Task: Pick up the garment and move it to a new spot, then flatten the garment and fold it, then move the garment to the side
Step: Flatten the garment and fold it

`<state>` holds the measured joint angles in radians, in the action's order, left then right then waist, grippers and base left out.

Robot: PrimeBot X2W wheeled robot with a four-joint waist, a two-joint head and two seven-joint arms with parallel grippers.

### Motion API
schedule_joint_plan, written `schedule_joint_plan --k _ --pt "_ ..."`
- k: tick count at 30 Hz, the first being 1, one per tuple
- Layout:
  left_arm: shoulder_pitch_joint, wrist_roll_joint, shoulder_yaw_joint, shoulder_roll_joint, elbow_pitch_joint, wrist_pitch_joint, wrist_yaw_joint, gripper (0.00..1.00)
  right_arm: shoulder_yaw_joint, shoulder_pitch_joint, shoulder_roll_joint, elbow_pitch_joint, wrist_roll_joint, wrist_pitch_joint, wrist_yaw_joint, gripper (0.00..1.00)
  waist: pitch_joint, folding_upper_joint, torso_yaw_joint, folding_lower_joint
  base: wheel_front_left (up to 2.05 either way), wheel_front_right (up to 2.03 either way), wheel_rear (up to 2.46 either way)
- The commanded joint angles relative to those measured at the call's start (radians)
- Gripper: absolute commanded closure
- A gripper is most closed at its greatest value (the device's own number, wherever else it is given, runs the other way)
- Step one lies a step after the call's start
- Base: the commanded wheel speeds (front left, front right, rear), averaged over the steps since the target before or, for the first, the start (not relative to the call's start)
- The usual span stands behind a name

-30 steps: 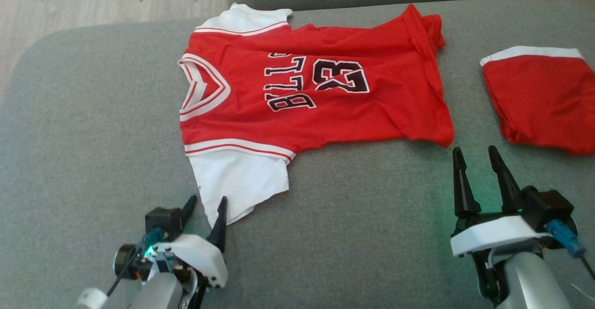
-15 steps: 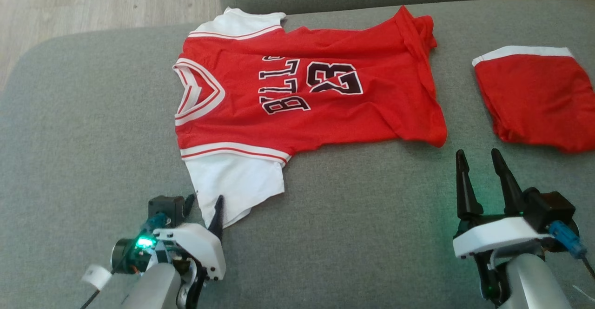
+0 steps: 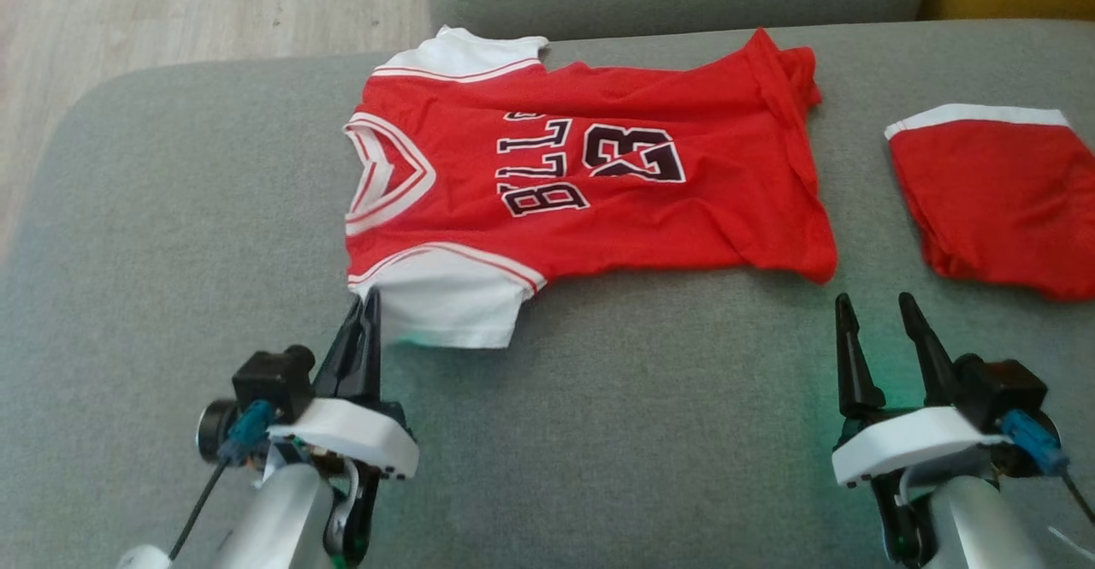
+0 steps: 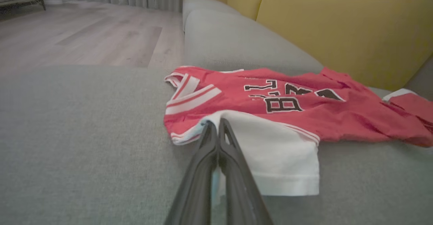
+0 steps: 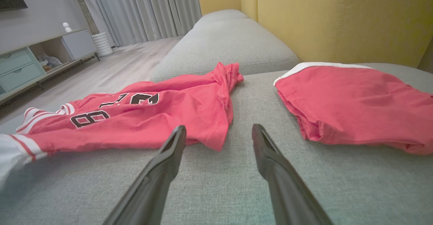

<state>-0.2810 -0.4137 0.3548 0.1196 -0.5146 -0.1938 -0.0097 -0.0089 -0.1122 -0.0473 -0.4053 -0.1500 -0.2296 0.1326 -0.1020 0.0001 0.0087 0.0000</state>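
The red jersey (image 3: 599, 210) is lying face up across the grey sofa seat (image 3: 171, 252), with its collar pointing toward the robot's left and its hem toward the right. The left gripper (image 3: 366, 308) is pinching the near white sleeve (image 3: 453, 299) at its left edge. Its fingers are pressing together with a sliver of white cloth between them, and the fabric is humping up over the tips. The right gripper (image 3: 873, 308) is sitting low over the seat with its fingers spread, just short of the jersey's near hem corner and gripping nothing.

Across the room, a low cabinet (image 5: 20, 66) is standing against the wall. Its open shelf is holding a small jumble too blurred to make out, beside two pale green drawers. A little white figure (image 5: 66, 26) is standing on top of it. A white ribbed pot (image 5: 101, 44) is sitting on the wooden floor by the curtains (image 5: 145, 8).

A pair of red shorts (image 3: 992, 201) with a white band is lying on the seat to the right, apart from the jersey. The yellow backrest (image 5: 338, 22) is rising behind them.
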Motion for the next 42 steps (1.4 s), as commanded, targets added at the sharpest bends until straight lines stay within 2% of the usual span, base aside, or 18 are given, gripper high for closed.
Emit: schedule_joint_plan --k 1,10,20,30,31,32,33,42 --pt "-0.042 0.001 -0.037 0.022 0.042 -0.020 -0.004 1.00 0.021 -0.036 -0.003 0.023 0.007 0.002 -0.002 0.00 0.000 -0.0001 0.006 0.0000 0.00 0.00 0.00" --pt "-0.036 0.028 -0.072 0.008 0.164 -0.066 -0.001 1.00 0.008 -0.114 -0.003 -0.079 -0.011 0.045 -0.002 0.00 -0.022 -0.0001 0.035 0.0000 0.00 0.00 0.00" --pt "-0.038 0.063 -0.064 -0.007 0.178 -0.068 -0.032 1.00 0.009 -0.269 -0.003 -0.323 -0.046 0.087 -0.002 0.00 -0.054 -0.0001 0.066 0.0000 0.00 0.00 0.00" --pt "-0.039 0.080 -0.081 -0.018 0.173 -0.068 -0.048 1.00 0.041 -0.340 -0.003 -0.492 -0.026 0.044 -0.002 0.00 -0.062 -0.0001 0.079 0.0000 0.00 0.00 0.00" --pt "-0.038 0.081 -0.083 -0.020 0.173 -0.068 -0.050 1.00 0.043 -0.346 -0.003 -0.506 -0.022 0.040 -0.002 0.43 -0.061 -0.0001 0.079 0.0000 0.00 0.00 0.00" --pt "-0.037 0.083 -0.086 -0.020 0.171 -0.068 -0.051 1.00 0.044 -0.352 -0.003 -0.519 -0.020 0.035 -0.002 0.91 -0.058 -0.0001 0.078 0.0000 0.00 0.00 0.00" --pt "-0.035 0.084 -0.090 -0.020 0.169 -0.068 -0.052 1.00 0.045 -0.356 -0.003 -0.530 -0.019 0.030 -0.002 1.00 -0.055 -0.0001 0.076 0.0000 0.00 0.00 0.00" --pt "-0.014 0.099 -0.143 0.001 0.157 -0.068 -0.046 1.00 -0.015 -0.356 -0.003 -0.530 -0.004 -0.013 -0.002 1.00 -0.003 -0.0001 0.031 0.0000 0.00 0.00 0.00"
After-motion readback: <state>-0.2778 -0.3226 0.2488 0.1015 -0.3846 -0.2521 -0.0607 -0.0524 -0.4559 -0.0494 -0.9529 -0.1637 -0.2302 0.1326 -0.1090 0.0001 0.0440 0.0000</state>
